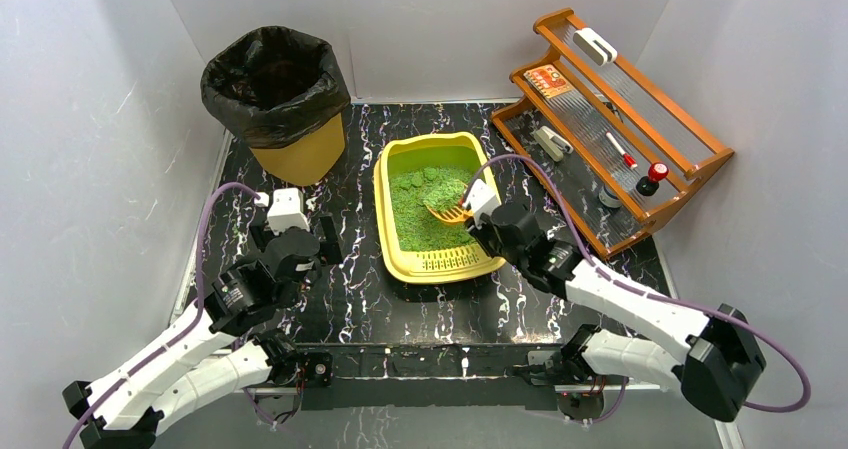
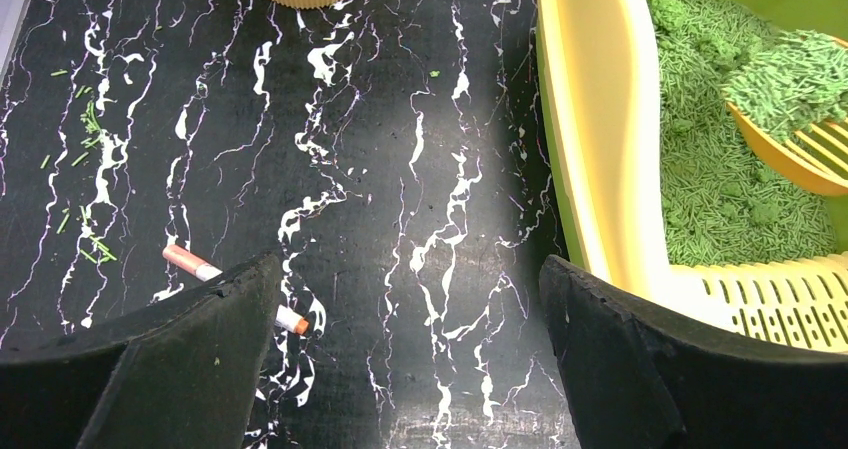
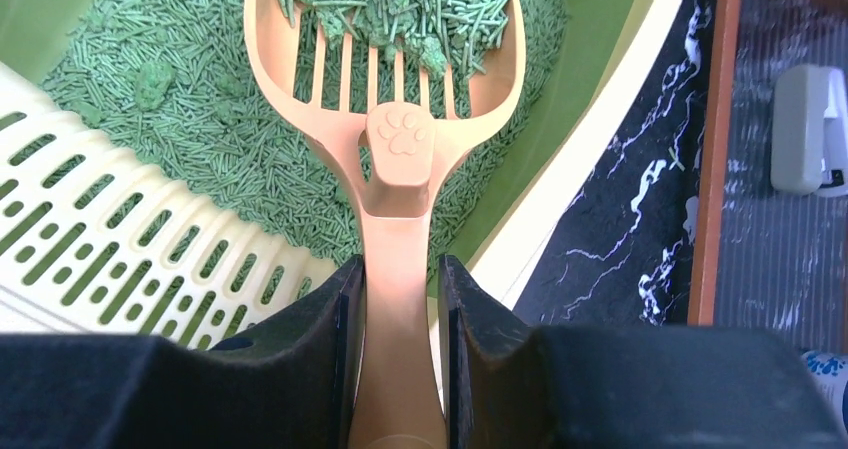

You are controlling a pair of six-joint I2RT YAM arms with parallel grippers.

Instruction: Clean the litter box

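Note:
The yellow litter box [image 1: 385, 219] sits mid-table, its slotted grate [image 1: 445, 261] at the near end and green litter [image 1: 415, 219] inside. My right gripper [image 1: 478, 209] is shut on the handle of an orange slotted scoop [image 1: 448, 209]. In the right wrist view the scoop [image 3: 400, 144] holds a heap of green pellets and clumps just above the litter, and the right gripper [image 3: 400, 264] pinches the handle over the grate [image 3: 110, 239]. My left gripper [image 1: 297, 231] hovers open over the table left of the box. In its own view the left gripper [image 2: 410, 269] holds nothing, beside the box rim [image 2: 600, 139].
A yellow bin [image 1: 280, 89] lined with a black bag stands at the back left. A wooden rack [image 1: 610, 119] with small items stands at the right. A pink, orange-tipped tube [image 2: 190, 264] lies by my left finger, and stray pellets [image 2: 85, 119] dot the table.

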